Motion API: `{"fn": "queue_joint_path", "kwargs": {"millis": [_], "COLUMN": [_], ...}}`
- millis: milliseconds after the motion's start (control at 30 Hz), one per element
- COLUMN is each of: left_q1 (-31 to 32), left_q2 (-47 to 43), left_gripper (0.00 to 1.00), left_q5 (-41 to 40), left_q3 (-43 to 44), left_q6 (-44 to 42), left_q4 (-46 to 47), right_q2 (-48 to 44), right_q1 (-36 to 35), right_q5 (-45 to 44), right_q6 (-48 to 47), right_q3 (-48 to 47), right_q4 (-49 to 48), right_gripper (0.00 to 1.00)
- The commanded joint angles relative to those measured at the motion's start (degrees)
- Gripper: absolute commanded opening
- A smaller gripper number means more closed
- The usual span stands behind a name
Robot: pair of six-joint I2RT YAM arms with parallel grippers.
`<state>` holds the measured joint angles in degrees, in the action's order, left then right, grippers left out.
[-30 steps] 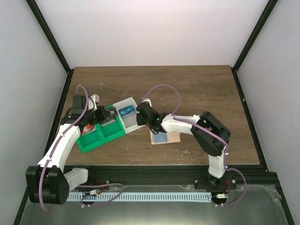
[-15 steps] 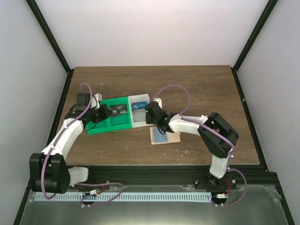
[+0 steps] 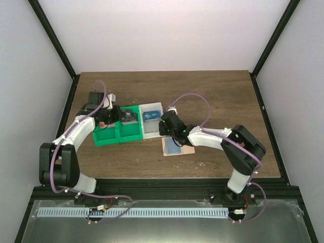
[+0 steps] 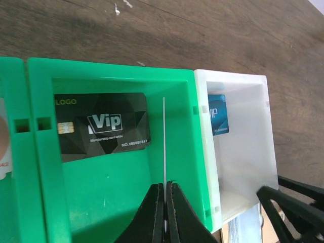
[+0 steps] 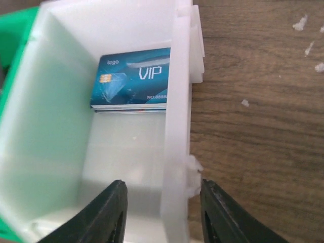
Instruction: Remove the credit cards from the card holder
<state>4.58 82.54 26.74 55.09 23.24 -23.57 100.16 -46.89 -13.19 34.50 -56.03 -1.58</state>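
Note:
My left gripper [image 4: 166, 185] is shut on a thin credit card [image 4: 164, 136] seen edge-on, held upright over the green tray [image 4: 38, 177]. A black credit card [image 4: 101, 129] lies flat in that compartment. A blue credit card [image 5: 134, 81] lies in the white box [image 5: 177, 126]. My right gripper [image 5: 164, 207] is open, one finger inside the box and one outside its right wall. In the top view the left gripper [image 3: 117, 116] hangs over the tray and the right gripper [image 3: 162, 129] is at the box. The tan card holder [image 3: 178, 147] lies open just in front of the box.
The green tray [image 3: 116, 140] and white box [image 3: 152, 130] stand joined side by side left of the table's centre. A pale card with a red circle [image 3: 103, 124] sits in the tray's left compartment. White crumbs [image 5: 304, 30] dot the wood beside the box.
The tray and box swung from tilted to level and slid right. My right jaws have spread wider at the box wall. The left arm has moved slightly to the right.

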Motion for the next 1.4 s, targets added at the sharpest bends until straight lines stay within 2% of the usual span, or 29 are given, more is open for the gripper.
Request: {"fn": "queue_joint_path", "kwargs": {"millis": [0, 167, 233, 533, 967, 1367], "left_q1": [1.91, 2.45, 2.57, 3.08, 3.42, 3.37], "left_q2": [1.89, 4.73, 5.50, 8.63, 11.04, 9.13], "left_gripper": [0.00, 0.00, 0.00, 0.00, 0.01, 0.37], "left_q5": [-1.21, -2.82, -3.59, -7.19, -8.20, -10.75], "left_q3": [1.81, 2.07, 2.24, 3.36, 4.97, 7.36], "left_q6": [-1.32, -1.69, -1.86, -1.59, -1.67, -0.96], "left_q4": [1.34, 1.42, 1.42, 1.56, 1.52, 0.96], "right_q2": [-5.68, -10.56, -12.35, -19.74, -19.73, -20.36], "right_q1": [0.03, 0.04, 0.04, 0.05, 0.05, 0.10], "right_q5": [2.51, 3.59, 3.69, 4.48, 4.41, 4.80], "right_q6": [-0.30, -0.66, -0.94, -1.63, -1.98, -1.76], "right_q3": [2.28, 5.05, 5.75, 10.65, 10.62, 10.90], "right_q4": [-3.53, -4.58, -4.53, -5.93, -6.16, -5.83], "right_gripper": [0.46, 0.62, 0.65, 0.65, 0.65, 0.66]}}
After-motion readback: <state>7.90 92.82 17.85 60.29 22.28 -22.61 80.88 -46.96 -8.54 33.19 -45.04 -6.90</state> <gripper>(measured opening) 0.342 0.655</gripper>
